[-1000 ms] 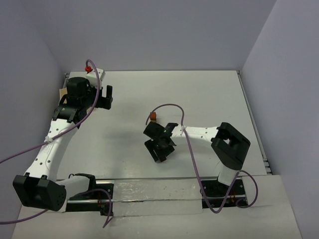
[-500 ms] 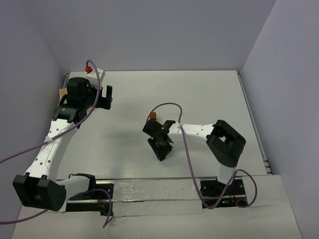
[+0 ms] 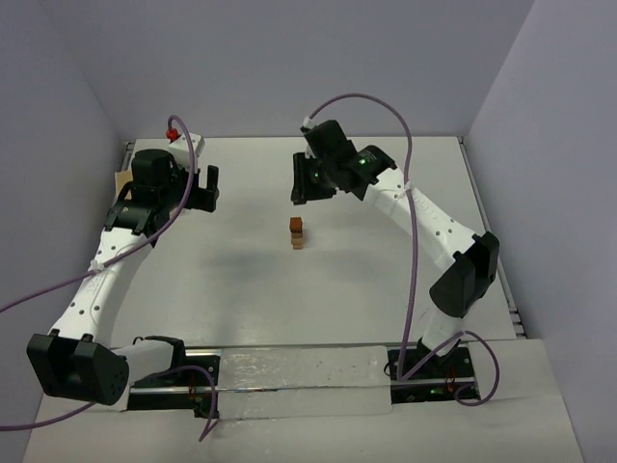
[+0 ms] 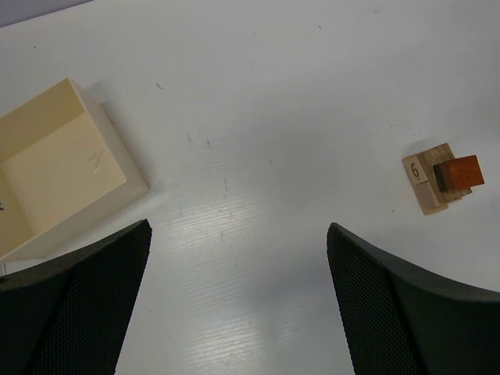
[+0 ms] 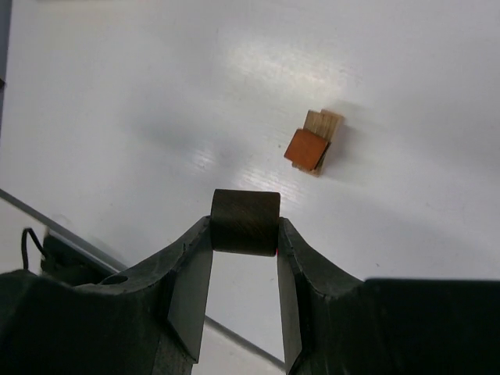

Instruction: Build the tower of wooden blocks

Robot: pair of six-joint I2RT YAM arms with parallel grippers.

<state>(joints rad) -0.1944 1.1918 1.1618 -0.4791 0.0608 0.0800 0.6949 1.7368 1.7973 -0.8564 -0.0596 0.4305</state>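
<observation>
Top view: the tower [image 3: 297, 233] stands about mid worktop [image 3: 386, 280], 1 block wide, reddish-brown on top and tan lower down; it's on its own with nothing touching it. The right arm is stretched out toward the far wall and the right fingers [image 3: 305, 181] hang just past the tower on the far side, clear of it; from up here I can't tell what they're doing. The left arm reaches up the left side and the left fingers [image 3: 205, 185] sit near the far-left corner, well apart from the tower.

Left wrist: the left fingers [image 4: 86, 297] are spread wide, 1 in each bottom corner, with only bare worktop between them. A cream box [image 4: 58, 168] lies open on the left, near the left finger but not touching it; the tower [image 4: 441, 176] is over at the right edge, seen from above: a tan block marked with a 6, something dark on it and a reddish-orange cube on top, turned a bit off square.

Right wrist: the right fingers [image 5: 187, 269] are pinching 1 dark block [image 5: 246, 223], dark brown, squarely between the tips and held above the worktop. The tower [image 5: 314, 144] shows beyond it and a little to the right, orange cube over tan pieces; the dark block isn't touching it.
</observation>
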